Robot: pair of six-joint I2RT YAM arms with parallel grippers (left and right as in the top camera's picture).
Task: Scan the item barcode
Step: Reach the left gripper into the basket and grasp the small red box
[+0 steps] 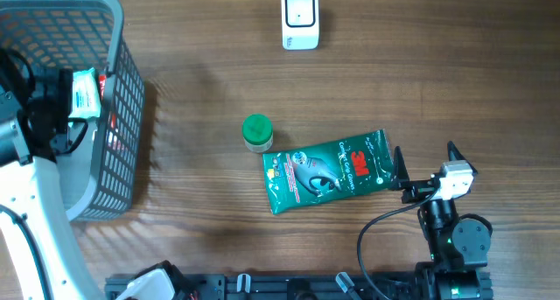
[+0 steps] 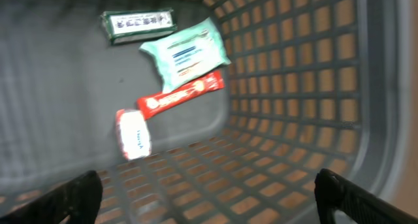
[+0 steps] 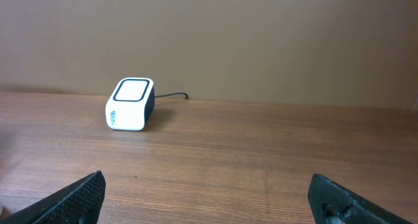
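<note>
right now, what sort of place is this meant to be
Probably a mock shop checkout: a scanner on a wooden table, a grey basket holding small packs, and a green pack lying out.

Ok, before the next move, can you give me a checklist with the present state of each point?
1. Right gripper open and empty: ok.
2. Left gripper open, nothing held, above the grey plastic mesh basket: ok.
3. White box-shaped scanner unobstructed on the wooden table: ok.
4. Green flat plastic pouch lying flat, close to the right gripper: ok.
5. Barcode visible on the pouch's upper face: cannot tell.
6. Small round green-lidded jar clear of the pouch: cannot tell.
</note>
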